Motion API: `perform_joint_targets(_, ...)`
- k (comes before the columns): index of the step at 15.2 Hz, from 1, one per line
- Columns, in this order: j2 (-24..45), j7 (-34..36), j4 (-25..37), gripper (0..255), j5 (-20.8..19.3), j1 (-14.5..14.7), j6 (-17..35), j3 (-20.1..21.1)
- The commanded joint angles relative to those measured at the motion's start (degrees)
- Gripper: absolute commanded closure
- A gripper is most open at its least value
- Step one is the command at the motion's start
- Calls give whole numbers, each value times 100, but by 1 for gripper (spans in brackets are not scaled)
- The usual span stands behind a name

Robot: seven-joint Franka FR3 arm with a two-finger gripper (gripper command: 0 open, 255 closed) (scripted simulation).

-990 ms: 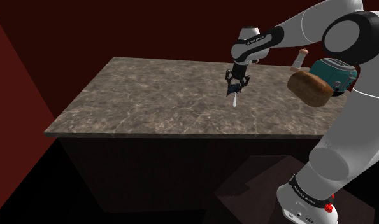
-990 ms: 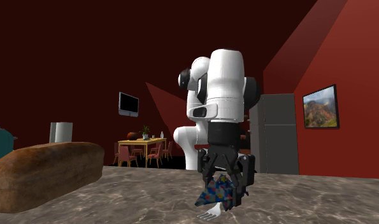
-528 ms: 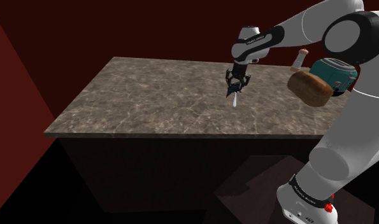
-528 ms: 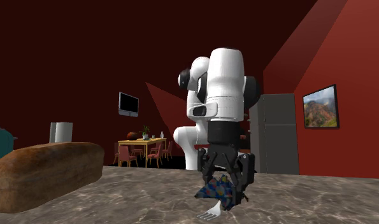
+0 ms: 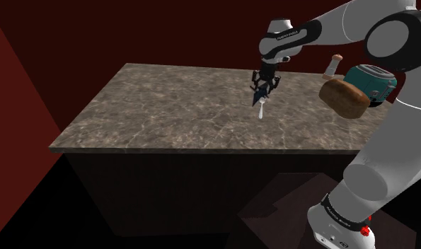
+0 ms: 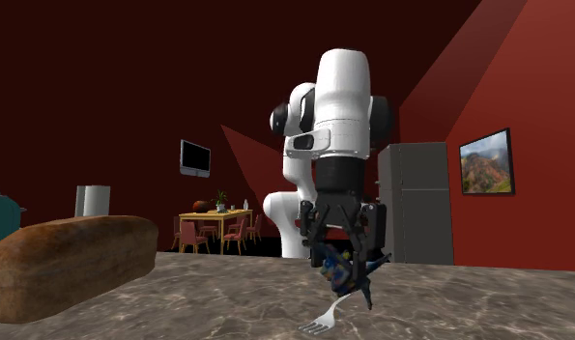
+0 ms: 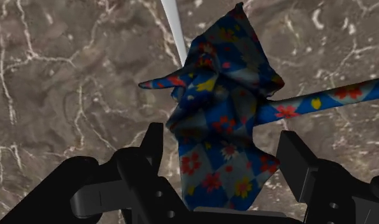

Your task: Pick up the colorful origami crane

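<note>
The origami crane (image 7: 223, 121) is blue patterned paper with red, yellow and white flowers. My black gripper (image 7: 222, 139) is shut on its body, and the wings and neck stick out past the fingers (image 7: 153, 145). In the shoulder view the gripper (image 5: 264, 86) holds the crane (image 5: 262, 92) a little above the marble tabletop (image 5: 166, 106). From the second exterior view, the crane (image 6: 341, 270) hangs clear of the surface in the gripper (image 6: 345, 263).
A white fork (image 5: 260, 108) lies on the table just under the crane, also visible as the fork (image 6: 326, 319). A bread loaf (image 5: 344, 97), a teal toaster (image 5: 371, 79) and a shaker (image 5: 332, 66) stand at the shoulder view's right. The loaf (image 6: 68, 261) sits near the second camera.
The gripper has risen with the crane in it, so the crane has left the tabletop. The fork stays where it lay.
</note>
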Motion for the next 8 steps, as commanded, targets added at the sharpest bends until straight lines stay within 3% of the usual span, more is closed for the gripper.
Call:
perform_joint_targets(1,-60,-16,81,255,-1,-4,-142,-5)
perform_joint_targets(8,-159,-32,356,255,-3,0,-515,-4)
